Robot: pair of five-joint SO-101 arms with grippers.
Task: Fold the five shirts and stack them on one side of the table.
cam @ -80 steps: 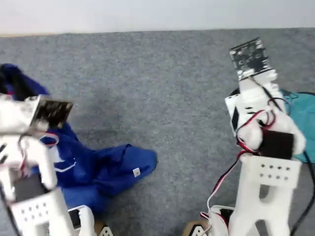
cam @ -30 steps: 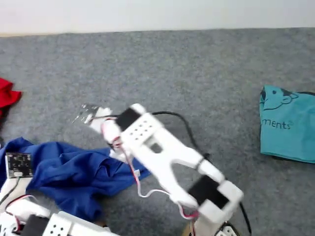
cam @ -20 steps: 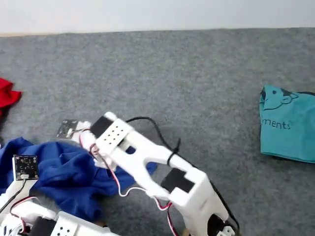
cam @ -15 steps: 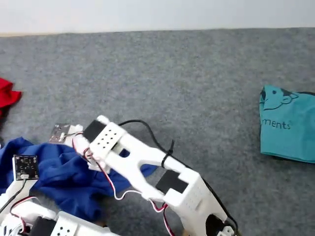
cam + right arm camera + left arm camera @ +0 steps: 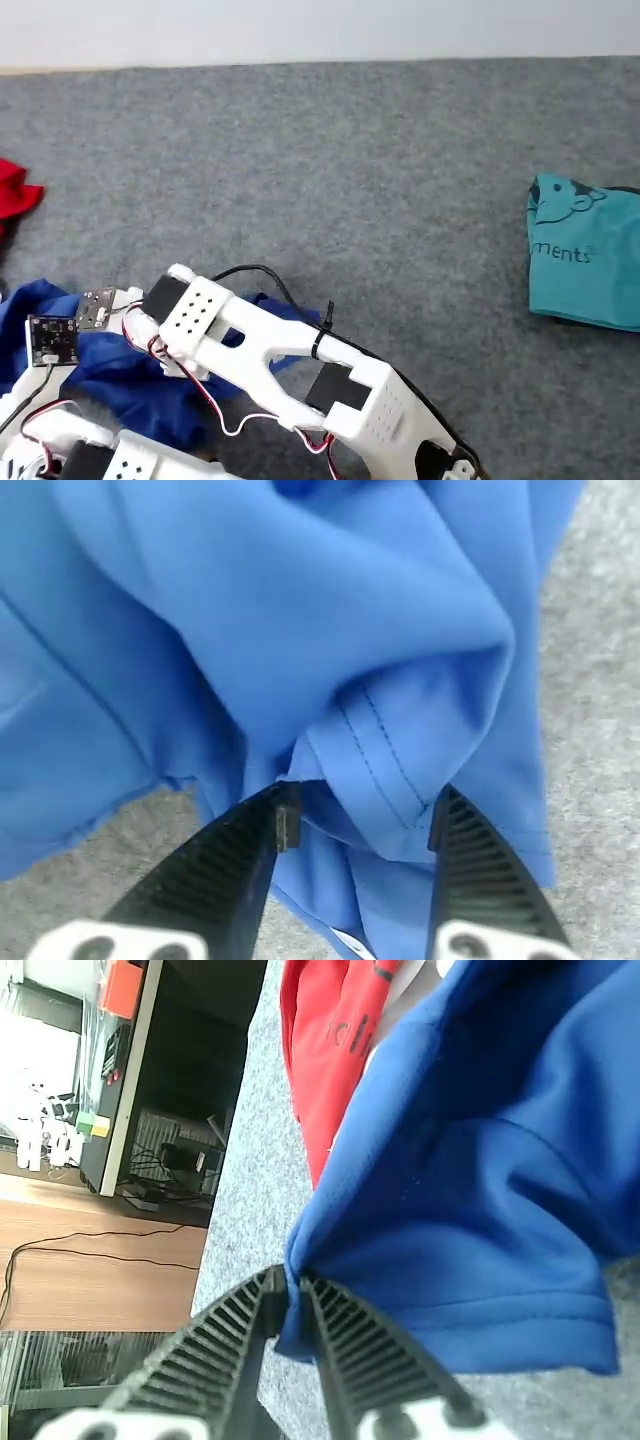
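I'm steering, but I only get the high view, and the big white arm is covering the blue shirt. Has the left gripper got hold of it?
Observer: Yes. In the left wrist view, the left gripper is shut on an edge of the blue shirt, with the cloth pinched between its jaws.
Operator: Did the right one grab it too?
Observer: Not yet. In the right wrist view, the right gripper is open. Its jaws stand on either side of a stitched fold of the blue shirt, but they are not squeezing it.
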